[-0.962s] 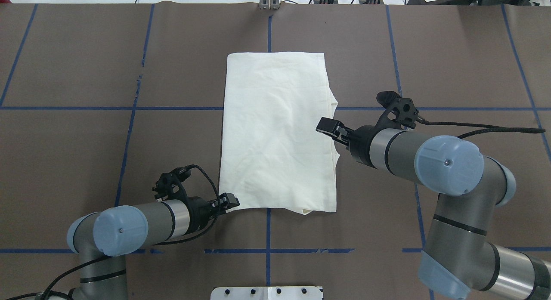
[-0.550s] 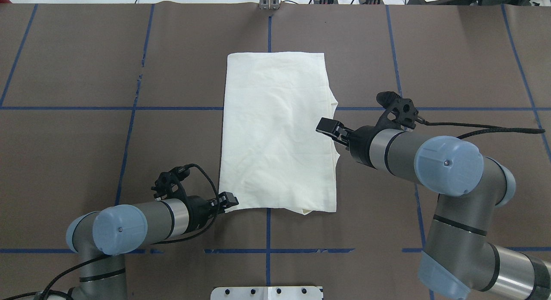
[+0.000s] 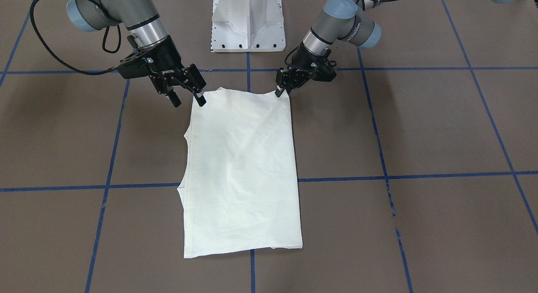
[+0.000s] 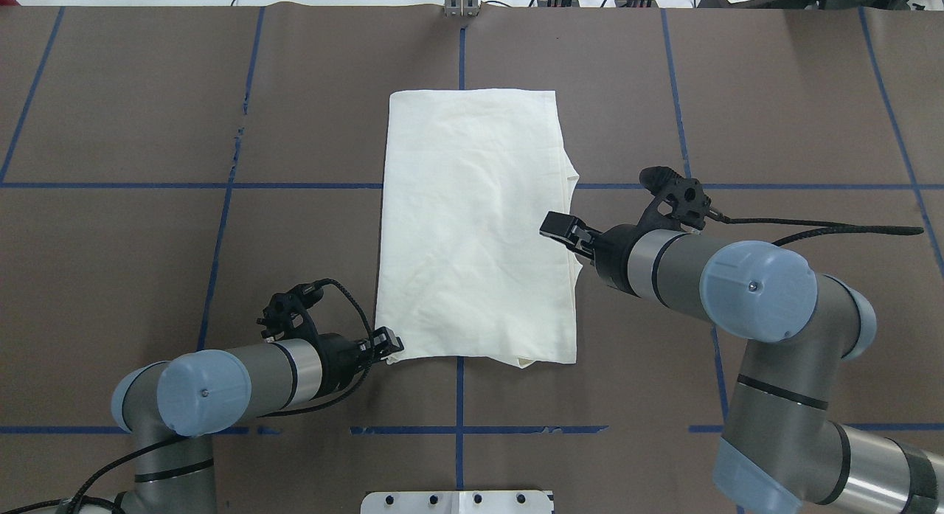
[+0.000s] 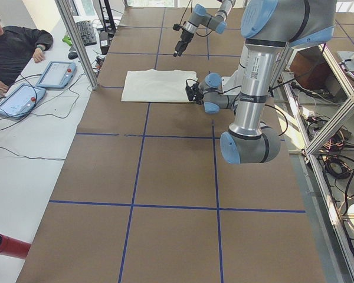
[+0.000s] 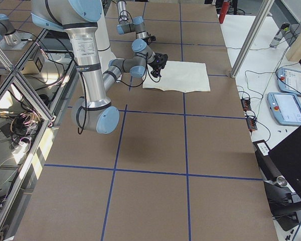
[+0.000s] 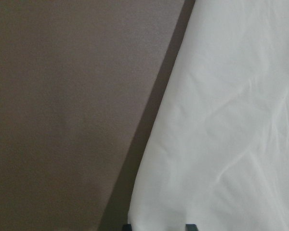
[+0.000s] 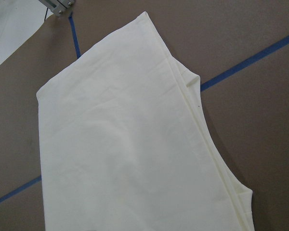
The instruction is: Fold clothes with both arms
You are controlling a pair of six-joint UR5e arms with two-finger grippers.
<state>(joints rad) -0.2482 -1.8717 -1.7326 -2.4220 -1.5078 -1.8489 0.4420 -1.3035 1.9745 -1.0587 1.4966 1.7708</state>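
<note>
I have the T-shirt (image 4: 472, 226) lying plain side up in the middle of the table (image 4: 147, 130), folded in to a long narrow panel with its short ends toward and away from the robot. The left gripper (image 4: 389, 344) sits low at the near left corner. Its jaws look to be still closing on that corner, though I hedge because the wrist camera gives me little but cloth and the very fingertips. I read this as the first half of a lengthwise fold: pin both near corners, then carry them to the far hem.

The right gripper (image 3: 188, 98) is not down yet. It hangs above the cloth's right edge with its jaws wide apart and nothing between them. Its wrist camera looks down on the stepped layers (image 8: 197, 101) along that side. Those stacked edges are my worry, since a pinch at the near right corner (image 4: 564, 360) may catch only the top layer.

The white pedestal base (image 3: 248, 28) stands behind the near hem, apart from it. A person (image 5: 17, 47) sits at a side bench with two tablets (image 5: 56, 73), off the work surface.
</note>
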